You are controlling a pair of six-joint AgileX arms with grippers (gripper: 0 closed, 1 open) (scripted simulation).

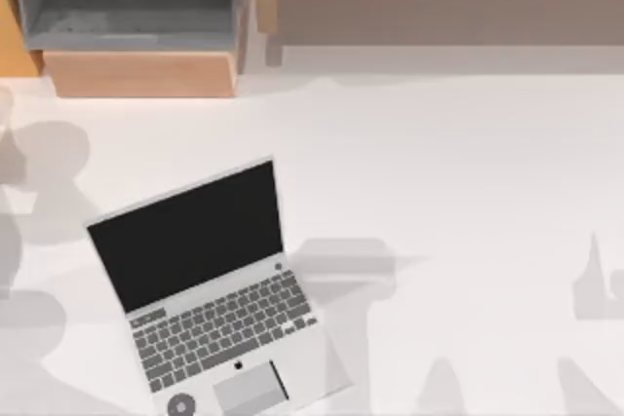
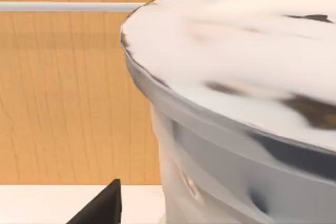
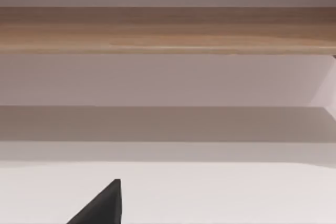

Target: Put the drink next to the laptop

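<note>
At the table's point(image 1: 458, 172) left half we see the laptop point(image 1: 210, 289) lying open, screen black, angled toward the near edge. From our left wrist, the drink point(image 2: 236, 103) looms very close, its white swirled top before a wooden panel point(image 2: 68, 98); whether our left gripper clasps it we cannot tell. Our right wrist faces a wooden shelf point(image 3: 168, 30).

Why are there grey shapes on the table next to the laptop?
Top view: those are soft shadows on the white table, beside the laptop. Left wrist view: the drink sits very close, its creamy top smeared.
</note>
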